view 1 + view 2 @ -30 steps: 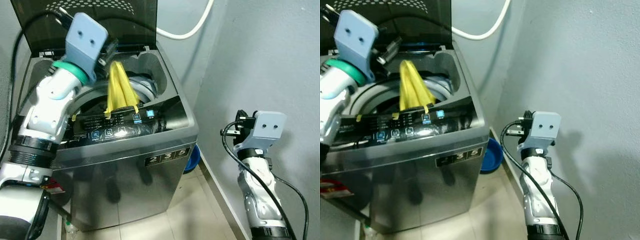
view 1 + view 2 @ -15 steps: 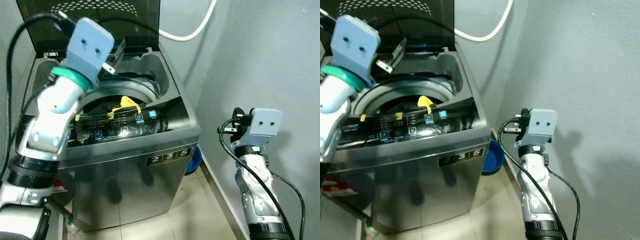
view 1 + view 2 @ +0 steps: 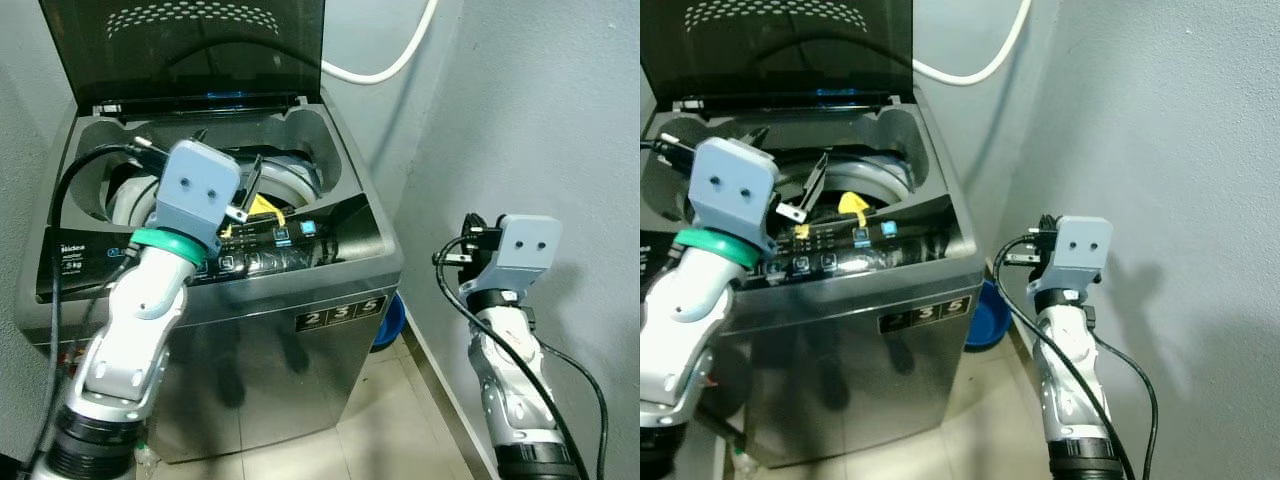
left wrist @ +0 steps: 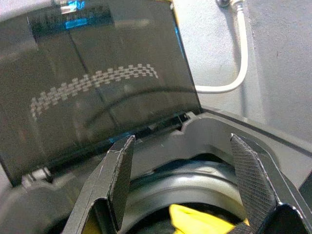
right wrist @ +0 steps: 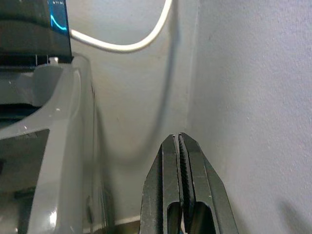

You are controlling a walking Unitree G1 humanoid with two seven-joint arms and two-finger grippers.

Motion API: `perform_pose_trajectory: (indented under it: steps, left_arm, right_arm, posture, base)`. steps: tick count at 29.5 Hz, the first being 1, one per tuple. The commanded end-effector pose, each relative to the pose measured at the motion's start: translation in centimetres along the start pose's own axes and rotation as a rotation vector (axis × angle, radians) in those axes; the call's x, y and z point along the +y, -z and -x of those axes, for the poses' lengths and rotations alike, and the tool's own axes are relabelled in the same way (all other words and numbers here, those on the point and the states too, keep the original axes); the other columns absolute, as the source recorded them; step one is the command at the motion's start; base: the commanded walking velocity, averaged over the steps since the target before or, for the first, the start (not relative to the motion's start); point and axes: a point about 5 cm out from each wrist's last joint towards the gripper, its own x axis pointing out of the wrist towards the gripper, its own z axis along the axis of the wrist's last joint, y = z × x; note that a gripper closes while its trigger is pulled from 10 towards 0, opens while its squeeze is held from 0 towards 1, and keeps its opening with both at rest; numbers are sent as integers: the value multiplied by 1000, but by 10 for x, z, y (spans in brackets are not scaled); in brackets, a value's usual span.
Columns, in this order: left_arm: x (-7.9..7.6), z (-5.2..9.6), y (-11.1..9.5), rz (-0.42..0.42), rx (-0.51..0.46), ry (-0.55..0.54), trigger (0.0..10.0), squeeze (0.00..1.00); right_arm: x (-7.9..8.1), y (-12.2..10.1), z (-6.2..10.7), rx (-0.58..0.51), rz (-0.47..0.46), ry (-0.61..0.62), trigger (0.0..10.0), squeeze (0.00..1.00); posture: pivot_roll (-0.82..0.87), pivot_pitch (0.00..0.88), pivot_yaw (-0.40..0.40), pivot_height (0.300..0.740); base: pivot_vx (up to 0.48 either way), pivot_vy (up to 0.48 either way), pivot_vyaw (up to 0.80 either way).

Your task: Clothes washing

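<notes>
My left gripper hangs spread over the washer's drum mouth, which the raised lid leaves open from above. Yellow cloth lies inside; the control panel bars the front edge.

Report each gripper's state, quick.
Left gripper: jaws open, holding nothing, over the washing machine tub.
Right gripper: jaws closed, empty, beside the machine.

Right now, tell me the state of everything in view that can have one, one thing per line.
Washing machine lid: raised, standing open at the back.
Washing machine: drum open to view, control panel lit.
Yellow cloth: lying inside the drum, free of both grippers.
Left gripper: jaws open, empty, above the drum.
Right gripper: jaws shut, empty, beside the machine near the wall.
White hose: hanging along the wall behind the machine.
</notes>
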Motion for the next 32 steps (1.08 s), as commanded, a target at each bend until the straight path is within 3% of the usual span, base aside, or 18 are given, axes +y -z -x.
perform_pose_trajectory:
  steps: [1,5,8,15,19,32]
  left_arm:
    - [8,-2,8,21,40,-6,10000,0]
    - [19,-11,10,4,26,-22,10000,0]
    - [17,-15,7,-6,-4,-2,10000,0]
    - [-16,-8,0,28,-57,90,10000,0]
    - [-21,-3,7,33,-43,105,10000,0]
    - [-2,-4,26,10,13,17,10000,0]
  right_arm:
    - [-1,0,-1,-1,6,-7,10000,0]
    - [1,-4,-5,-14,4,-22,10000,0]
    - [2,-6,-8,-18,0,-27,10000,0]
    - [12,-6,-5,-24,-26,-39,10000,0]
    - [15,-7,-3,-29,-32,-42,10000,0]
    - [13,-14,-8,-56,-24,-39,10000,0]
  posture:
    - [119,53,-4,740]
    - [111,42,-9,740]
    - [103,34,-12,740]
    - [81,14,-2,740]
    - [75,4,4,740]
    - [80,0,-11,740]
  base:
    - [0,0,0]
    - [0,0,0]
    - [0,0,0]
    - [0,0,0]
    - [0,0,0]
    - [0,0,0]
